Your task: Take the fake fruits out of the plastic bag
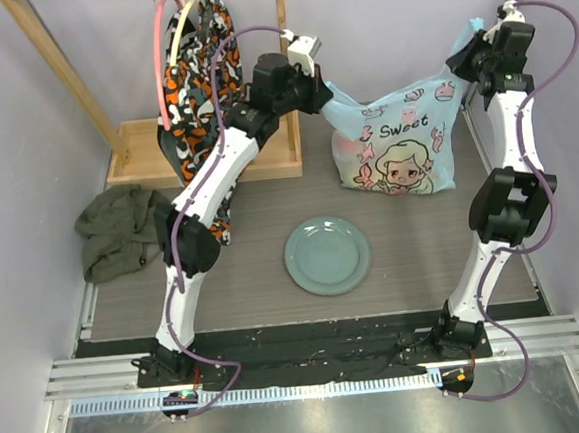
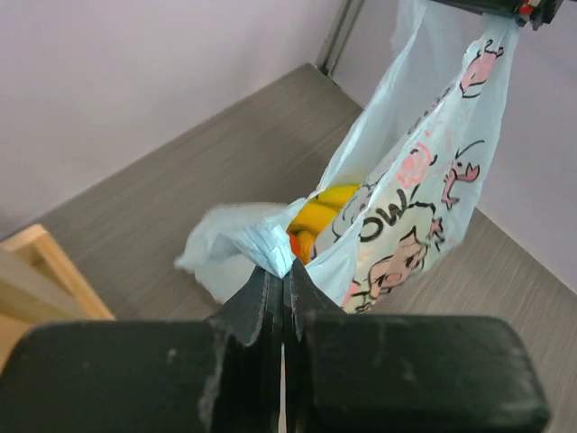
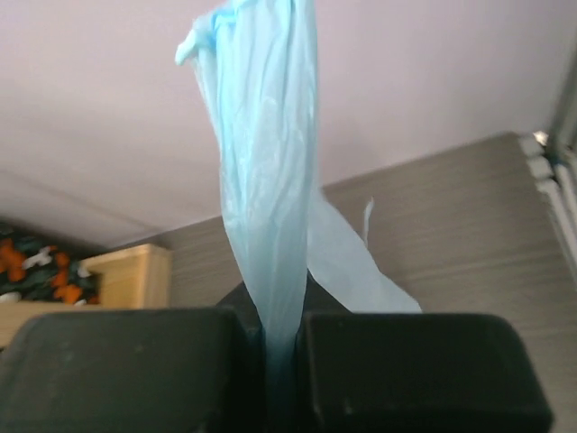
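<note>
Plastic bag [image 1: 394, 148] hung over the far table [image 1: 443, 255] between left gripper [image 2: 284, 280] and right gripper [image 3: 279, 334], each clamped tight on bunched handle film (yellow fake fruits [image 2: 320, 221] inside); handles should be drawn apart evenly to widen the mouth.

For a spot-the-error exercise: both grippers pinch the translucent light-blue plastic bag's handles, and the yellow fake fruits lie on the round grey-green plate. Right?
No: the left wrist view shows the yellow fake fruits inside the light-blue plastic bag, not on the round grey-green plate. The left gripper and right gripper do pinch its handles.
</note>
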You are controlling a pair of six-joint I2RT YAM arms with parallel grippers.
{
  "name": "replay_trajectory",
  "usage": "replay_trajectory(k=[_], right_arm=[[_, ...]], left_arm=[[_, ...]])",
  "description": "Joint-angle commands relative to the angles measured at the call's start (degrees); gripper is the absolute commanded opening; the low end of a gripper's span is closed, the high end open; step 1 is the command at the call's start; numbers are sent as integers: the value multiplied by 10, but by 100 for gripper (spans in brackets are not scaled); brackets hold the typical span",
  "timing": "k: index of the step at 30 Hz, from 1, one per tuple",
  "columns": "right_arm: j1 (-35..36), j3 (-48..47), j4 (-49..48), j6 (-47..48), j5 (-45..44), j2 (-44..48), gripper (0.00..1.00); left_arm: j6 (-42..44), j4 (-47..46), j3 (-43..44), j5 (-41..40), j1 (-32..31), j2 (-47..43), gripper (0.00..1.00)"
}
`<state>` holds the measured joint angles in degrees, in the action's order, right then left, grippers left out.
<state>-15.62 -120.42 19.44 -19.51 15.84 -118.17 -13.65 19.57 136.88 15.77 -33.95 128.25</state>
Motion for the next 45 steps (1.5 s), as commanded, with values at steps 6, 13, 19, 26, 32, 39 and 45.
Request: replay_trajectory(k=[6, 13, 19, 26, 32, 39, 45], right_arm=[[3, 287, -43, 54, 195, 294, 7], [2, 609, 124, 252, 128, 503, 9], [2, 639, 270, 323, 97, 549, 36], [3, 331, 532, 503, 181, 517, 72], [2, 232, 455, 475, 282, 588, 98], [41, 360, 240, 287, 300, 556, 54], [210, 403, 177, 307, 238, 494, 41]], left_arm=[[100, 116, -228, 47, 11, -270, 0], [80, 125, -528, 62, 0, -463, 0], [79, 125, -516, 67, -3, -452, 0], [65, 133, -464, 80, -3, -433, 0], [52, 126, -456, 82, -3, -439, 1], [30, 121, -488, 95, -3, -451, 1], [28, 111, -507, 89, -3, -457, 1]])
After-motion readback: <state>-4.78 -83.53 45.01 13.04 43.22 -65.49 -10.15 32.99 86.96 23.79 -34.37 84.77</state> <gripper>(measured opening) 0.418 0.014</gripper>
